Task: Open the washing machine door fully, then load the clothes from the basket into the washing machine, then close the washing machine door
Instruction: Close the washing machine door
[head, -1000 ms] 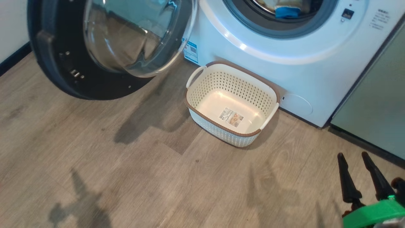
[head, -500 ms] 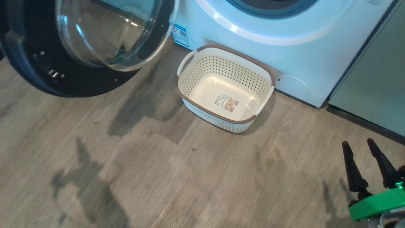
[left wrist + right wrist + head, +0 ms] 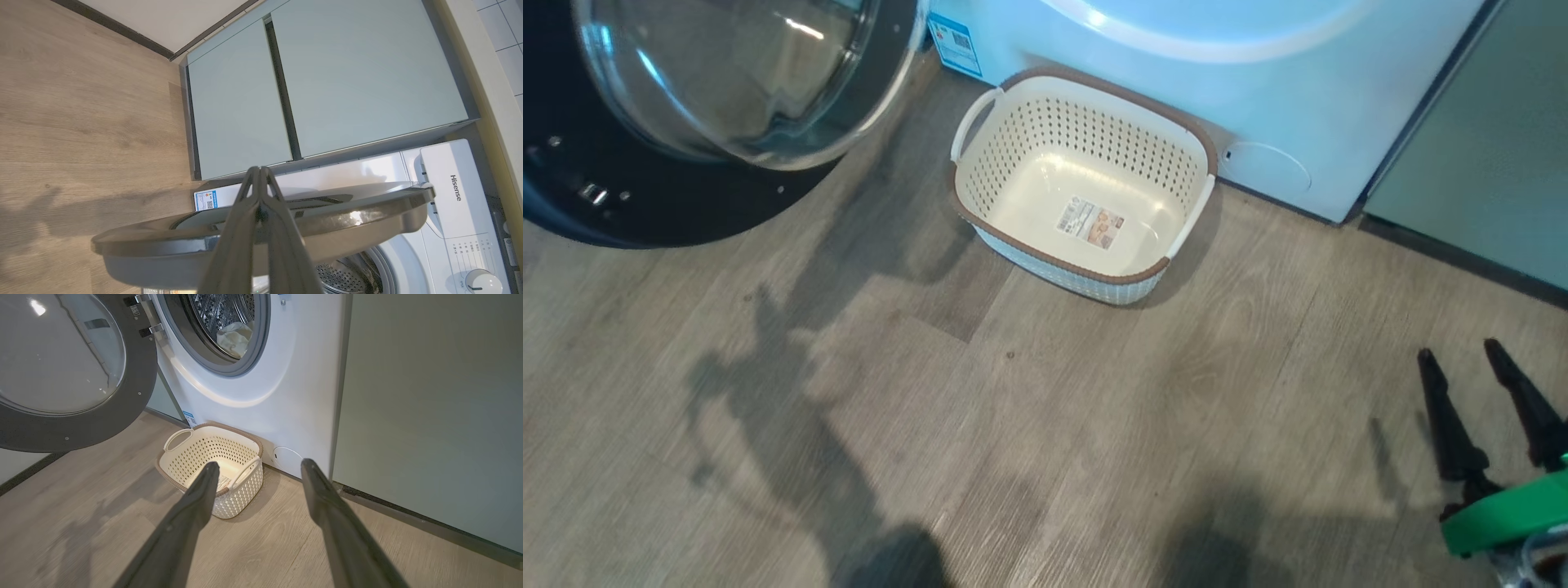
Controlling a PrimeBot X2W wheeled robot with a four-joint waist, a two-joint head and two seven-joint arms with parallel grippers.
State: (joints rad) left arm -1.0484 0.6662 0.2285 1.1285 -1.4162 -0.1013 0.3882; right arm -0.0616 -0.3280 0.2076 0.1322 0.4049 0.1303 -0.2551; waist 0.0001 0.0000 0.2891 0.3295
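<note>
My head camera has dipped. Bare floor [image 3: 1013,425] lies near the basket [image 3: 1086,135]; the door [image 3: 686,204] hangs open at left. Right fingers [image 3: 1450,425] are spread and left fingers [image 3: 245,228] clenched, both empty.

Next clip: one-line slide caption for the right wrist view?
Open right tool faces the empty basket before the washing machine; its door hangs open, pale clothes inside the drum.

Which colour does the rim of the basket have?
Brown, around the cream-white basket; the head view shows it best.
</note>
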